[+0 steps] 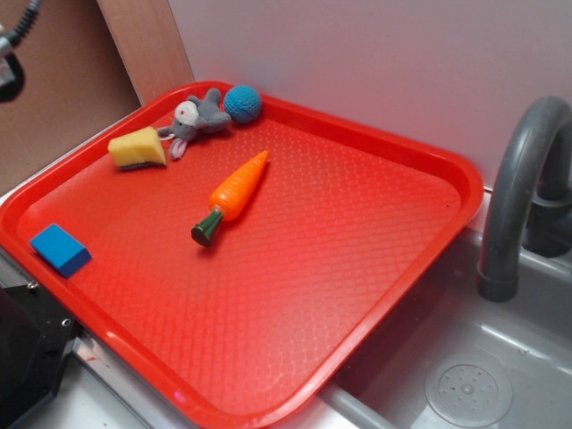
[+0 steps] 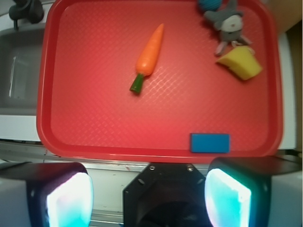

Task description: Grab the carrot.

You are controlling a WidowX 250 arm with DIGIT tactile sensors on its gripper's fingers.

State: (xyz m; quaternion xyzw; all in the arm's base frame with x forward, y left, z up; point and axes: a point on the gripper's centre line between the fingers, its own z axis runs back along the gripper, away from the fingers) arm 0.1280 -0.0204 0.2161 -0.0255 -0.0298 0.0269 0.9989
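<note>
Carrot (image 1: pixel 236 191): prob. light, rigid plastic w/ glossy, slippery skin. Recommended grip: across thick mid-body, not tapered tip. Appearance: orange, pointed, short dark green stem cap. Location: upper-centre of wrist view, lying flat on red tray (image 2: pixel 156 135), apart from other items. Gripper (image 2: pixel 149 189): fingers spread wide, holding nothing, at bottom of frame, below tray edge.

Toy kitchen setup, grey plastic sink (image 1: pixel 465 375), faucet (image 1: pixel 518 197), red tray (image 1: pixel 375 295)
</note>
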